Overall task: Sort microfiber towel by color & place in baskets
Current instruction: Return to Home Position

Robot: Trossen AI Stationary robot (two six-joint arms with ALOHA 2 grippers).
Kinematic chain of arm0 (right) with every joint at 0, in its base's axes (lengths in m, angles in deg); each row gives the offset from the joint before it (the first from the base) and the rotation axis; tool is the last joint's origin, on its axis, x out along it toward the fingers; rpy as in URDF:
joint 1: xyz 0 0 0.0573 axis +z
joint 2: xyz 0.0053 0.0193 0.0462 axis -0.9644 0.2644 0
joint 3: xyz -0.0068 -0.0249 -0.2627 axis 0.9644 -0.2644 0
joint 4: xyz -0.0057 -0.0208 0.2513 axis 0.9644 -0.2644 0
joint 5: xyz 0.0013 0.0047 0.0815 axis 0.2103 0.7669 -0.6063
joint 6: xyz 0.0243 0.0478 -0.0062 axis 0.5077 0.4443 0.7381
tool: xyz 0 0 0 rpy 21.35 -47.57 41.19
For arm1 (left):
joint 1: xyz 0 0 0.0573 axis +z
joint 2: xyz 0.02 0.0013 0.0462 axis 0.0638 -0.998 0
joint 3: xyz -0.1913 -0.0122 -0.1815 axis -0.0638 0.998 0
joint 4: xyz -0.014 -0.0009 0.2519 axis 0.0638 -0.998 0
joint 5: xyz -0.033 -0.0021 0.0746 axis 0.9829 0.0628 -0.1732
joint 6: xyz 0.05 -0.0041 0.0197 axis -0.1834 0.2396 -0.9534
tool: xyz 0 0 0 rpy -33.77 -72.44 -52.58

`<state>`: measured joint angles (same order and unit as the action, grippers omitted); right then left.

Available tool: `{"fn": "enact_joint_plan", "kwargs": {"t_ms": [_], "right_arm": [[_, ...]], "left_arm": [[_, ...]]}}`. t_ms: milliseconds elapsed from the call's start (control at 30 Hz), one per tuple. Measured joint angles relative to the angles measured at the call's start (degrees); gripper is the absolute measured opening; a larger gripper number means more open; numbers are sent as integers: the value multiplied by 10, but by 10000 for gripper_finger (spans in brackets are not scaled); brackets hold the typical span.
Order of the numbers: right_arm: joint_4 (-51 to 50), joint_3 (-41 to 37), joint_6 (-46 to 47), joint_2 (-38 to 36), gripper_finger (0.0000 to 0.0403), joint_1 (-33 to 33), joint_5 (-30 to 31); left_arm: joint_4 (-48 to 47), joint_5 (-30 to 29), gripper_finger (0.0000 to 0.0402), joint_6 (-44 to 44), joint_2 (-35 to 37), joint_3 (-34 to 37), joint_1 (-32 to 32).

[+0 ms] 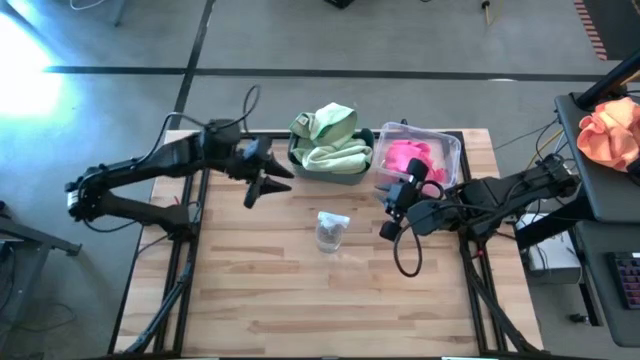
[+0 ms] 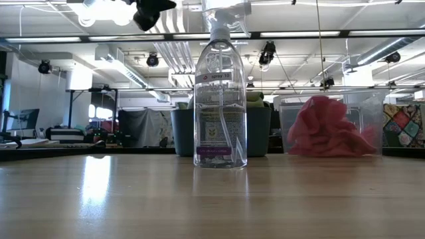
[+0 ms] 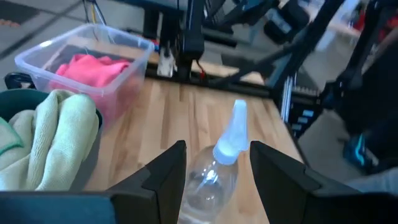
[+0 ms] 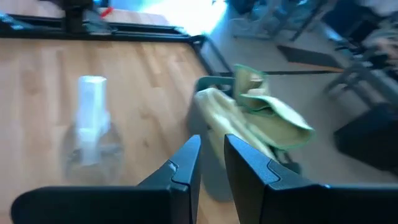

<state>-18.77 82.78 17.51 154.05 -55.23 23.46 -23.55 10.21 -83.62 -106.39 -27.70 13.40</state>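
The dark teal basket [image 1: 300,162] stands at the table's far edge with light green towels [image 1: 330,140] heaped in it, some hanging over the rim. To its right the clear basket [image 1: 452,150] holds pink towels [image 1: 410,158]. In the low view both show behind the bottle: the teal basket [image 2: 182,133] and the pink towels [image 2: 329,129]. My left gripper [image 1: 258,190] hovers open just left of the teal basket, holding nothing [image 3: 217,149]. My right gripper [image 1: 390,208] hangs in front of the clear basket, its fingers a narrow gap apart and empty [image 4: 212,146].
A clear spray bottle [image 1: 332,230] stands upright mid-table between the two grippers [image 2: 219,99]. An orange cloth bundle [image 1: 610,130] lies on a side stand off the table's right. The near half of the wooden table [image 1: 320,310] carries nothing else.
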Motion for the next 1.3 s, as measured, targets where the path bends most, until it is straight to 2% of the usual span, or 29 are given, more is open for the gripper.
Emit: {"fn": "enact_joint_plan", "kwargs": {"t_ms": [167, 300, 433, 533, 800, 900, 1033, 1167, 1300], "right_arm": [[-1, -10, 0, 0, 63, 0, 96], [-1, -15, 11, 0, 63, 0, 168], [0, -16, 38, 0, 63, 0, 173], [-1, -20, 41, 0, 63, 0, 173], [0, -47, 37, 0, 63, 0, 173], [-1, -56, 37, 0, 63, 0, 173], [-1, -65, 37, 0, 63, 0, 173], [-1, -75, 37, 0, 63, 0, 173], [-3, -88, 37, 0, 63, 0, 173]], "left_arm": [[66, -2, 162, 42, 58, 69, 0], [71, -3, 162, 53, 89, 109, 0], [78, -7, 162, 59, 114, 153, 0], [89, -35, 162, 75, 129, 191, 0], [196, -49, 162, 165, 155, 295, 0], [196, -48, 162, 228, 151, 315, 0], [179, -47, 162, 246, 138, 332, 0], [183, -47, 162, 331, 123, 335, -8], [247, -46, 162, 297, 115, 345, -18]]}}
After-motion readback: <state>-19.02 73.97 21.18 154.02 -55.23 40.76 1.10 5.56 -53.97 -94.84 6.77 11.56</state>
